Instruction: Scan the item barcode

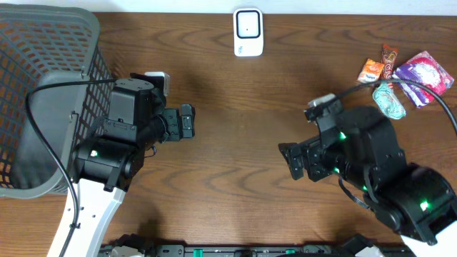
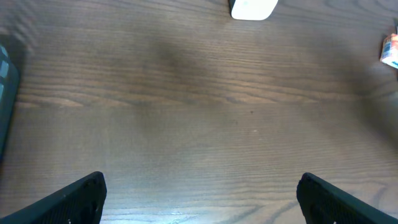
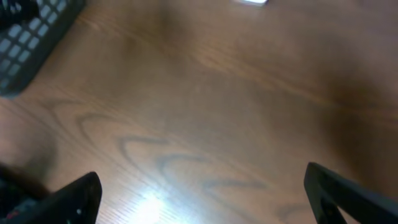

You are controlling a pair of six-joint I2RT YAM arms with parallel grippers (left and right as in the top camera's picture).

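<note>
Both my grippers, left (image 2: 199,193) and right (image 3: 199,193), spread wide, empty, hovering mid-table. Snack packets (image 1: 403,75) piled far right corner, scanner (image 1: 248,32) top centre facing me, handy for swiping.

No legible text; snack packets (image 1: 400,75) print too small to read.

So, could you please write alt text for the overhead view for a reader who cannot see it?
Two black robot arms hover over a brown wooden table, the left end effector and right end effector both open and empty. A white scanner sits at the far edge, snack packets far right, a grey mesh basket left.
</note>
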